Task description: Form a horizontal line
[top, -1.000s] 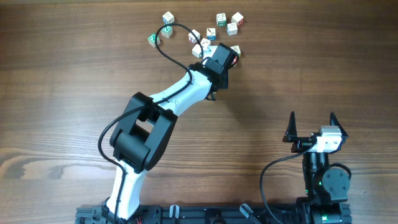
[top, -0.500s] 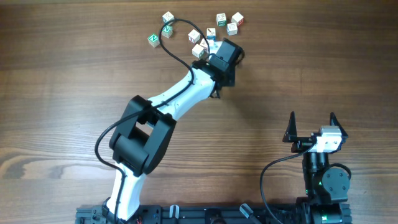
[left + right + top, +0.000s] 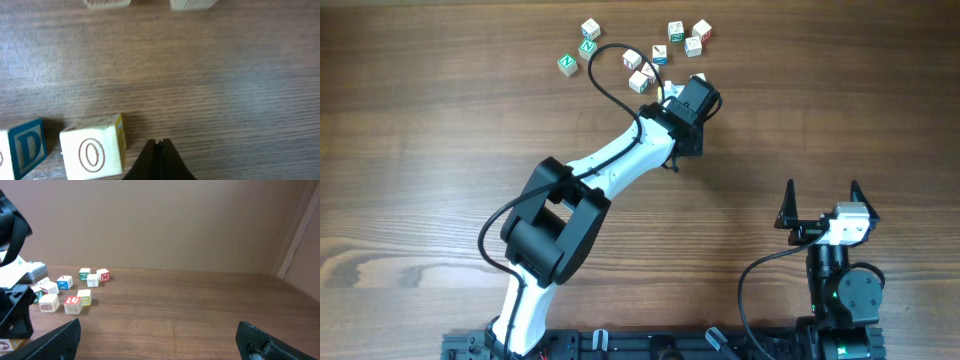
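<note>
Toward the far side of the table [image 3: 440,130], loose lettered cubes [image 3: 566,63] lie scattered. Next along, the left gripper [image 3: 159,146] is clenched tight on nothing, its tip down near the wood. The horizontal line [image 3: 30,147] lies just left of that tip, its yellow-sided O cube [image 3: 92,154] nearest, a blue D beside it, running off the wrist view's edge. Over at the right, the right gripper [image 3: 821,190] stands spread wide and empty, well apart from the cubes.

Table [image 3: 235,85] is showing matt, grained wood; O cube [image 3: 91,152] is looking pale, smooth wood; L arm [image 3: 620,160] is gleaming w/ glossy white plastic
</note>
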Tool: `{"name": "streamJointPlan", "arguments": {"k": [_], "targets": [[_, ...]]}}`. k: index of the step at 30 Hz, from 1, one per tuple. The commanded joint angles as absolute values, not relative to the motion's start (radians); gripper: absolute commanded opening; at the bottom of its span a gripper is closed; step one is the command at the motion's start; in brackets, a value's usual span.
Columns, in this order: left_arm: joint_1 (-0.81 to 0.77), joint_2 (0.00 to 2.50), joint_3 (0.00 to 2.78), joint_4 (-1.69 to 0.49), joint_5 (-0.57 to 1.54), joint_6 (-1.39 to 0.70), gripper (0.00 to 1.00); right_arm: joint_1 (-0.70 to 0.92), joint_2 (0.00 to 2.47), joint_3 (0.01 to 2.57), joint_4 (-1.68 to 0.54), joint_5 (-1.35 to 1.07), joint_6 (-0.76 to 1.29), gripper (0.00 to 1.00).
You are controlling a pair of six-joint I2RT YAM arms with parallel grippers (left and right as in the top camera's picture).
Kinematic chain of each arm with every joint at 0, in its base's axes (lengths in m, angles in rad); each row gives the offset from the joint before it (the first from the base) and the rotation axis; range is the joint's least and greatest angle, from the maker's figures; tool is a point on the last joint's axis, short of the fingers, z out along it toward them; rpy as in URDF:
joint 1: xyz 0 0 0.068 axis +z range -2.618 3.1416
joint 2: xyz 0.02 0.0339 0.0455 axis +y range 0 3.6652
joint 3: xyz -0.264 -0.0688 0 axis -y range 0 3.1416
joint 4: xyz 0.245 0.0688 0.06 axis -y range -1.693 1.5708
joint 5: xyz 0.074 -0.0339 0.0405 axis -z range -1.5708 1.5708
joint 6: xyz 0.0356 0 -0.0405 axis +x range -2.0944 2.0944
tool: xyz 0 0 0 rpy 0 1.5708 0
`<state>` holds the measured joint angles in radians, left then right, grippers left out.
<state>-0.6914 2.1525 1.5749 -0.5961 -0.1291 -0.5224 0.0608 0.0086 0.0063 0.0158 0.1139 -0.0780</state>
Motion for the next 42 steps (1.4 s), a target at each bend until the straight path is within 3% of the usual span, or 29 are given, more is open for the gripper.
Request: {"name": "streamJointPlan", "arguments": {"k": [1, 42], "targets": [[-0.689, 2.13, 1.555, -0.595, -0.125, -0.54, 0.04, 0.062, 0.01, 0.005, 0.02, 0.133, -0.091, 1.0], [-0.669, 2.156, 1.555, -0.603, -0.222, -0.539, 0.05, 0.062, 0.01, 0.005, 0.02, 0.133, -0.09, 1.0]]}}
